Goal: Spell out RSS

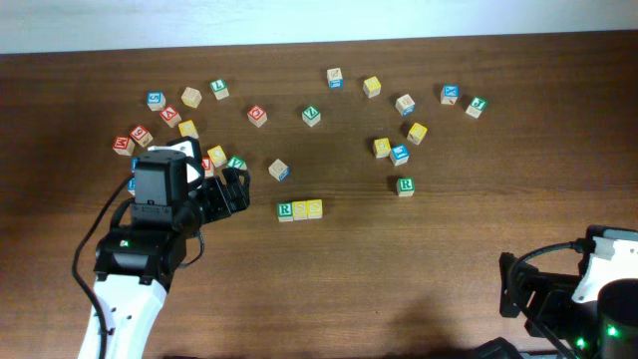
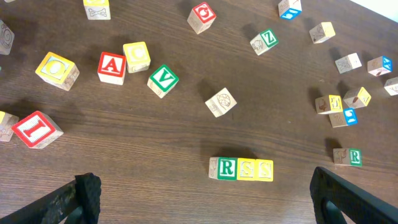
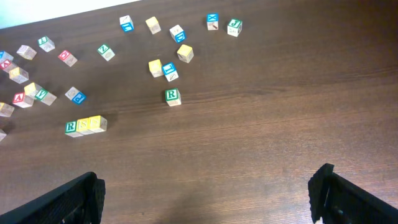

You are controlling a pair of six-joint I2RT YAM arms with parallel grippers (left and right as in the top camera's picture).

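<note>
Three cubes stand touching in a row mid-table, reading R S S: a green R cube (image 1: 285,210), then a yellow S cube (image 1: 300,209) and a second yellow S cube (image 1: 315,208). The row shows in the left wrist view with the R cube (image 2: 227,168) leftmost, and small in the right wrist view (image 3: 85,125). My left gripper (image 1: 234,189) is open and empty, left of the row. In its wrist view (image 2: 205,199) the fingers sit wide apart below the row. My right gripper (image 3: 208,193) is open and empty at the near right of the table, its arm (image 1: 573,294) low in the overhead view.
Many other letter cubes lie scattered across the far half of the table. A second green R cube (image 1: 405,185) stands alone right of the row. A cluster with a red A (image 2: 112,66) and green V (image 2: 163,79) lies by the left arm.
</note>
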